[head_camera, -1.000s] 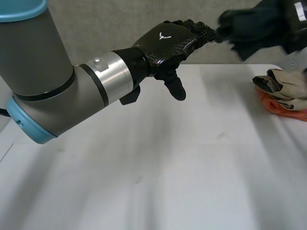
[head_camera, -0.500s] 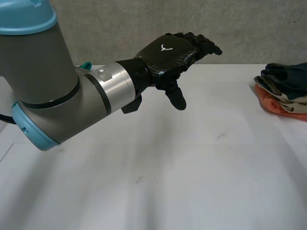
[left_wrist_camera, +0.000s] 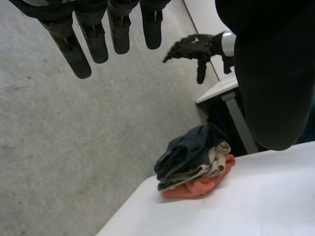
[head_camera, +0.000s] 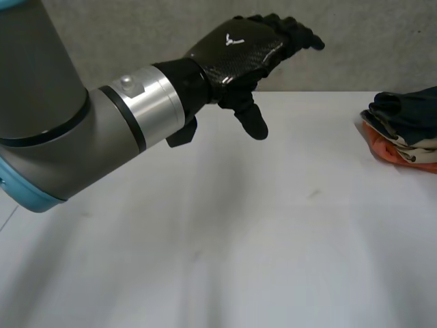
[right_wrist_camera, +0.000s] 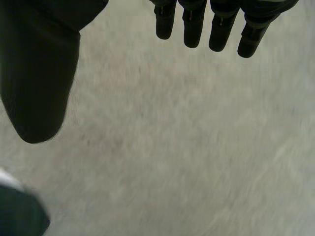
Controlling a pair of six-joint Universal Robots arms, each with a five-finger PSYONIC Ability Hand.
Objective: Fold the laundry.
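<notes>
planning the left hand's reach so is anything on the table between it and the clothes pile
Nothing visible does. The left hand hangs open above the white table, and the surface from it across to the pile of clothes at the far right edge carries nothing. The right hand is raised beyond the pile, not between.

A white table (head_camera: 225, 225) stands before a grey, speckled wall (head_camera: 382, 41).

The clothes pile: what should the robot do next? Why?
Probably leave the folded clothes pile and fetch the next cloth from the table's left with the left hand. Both hands are open and empty; the pile lies on the table's right side.
</notes>
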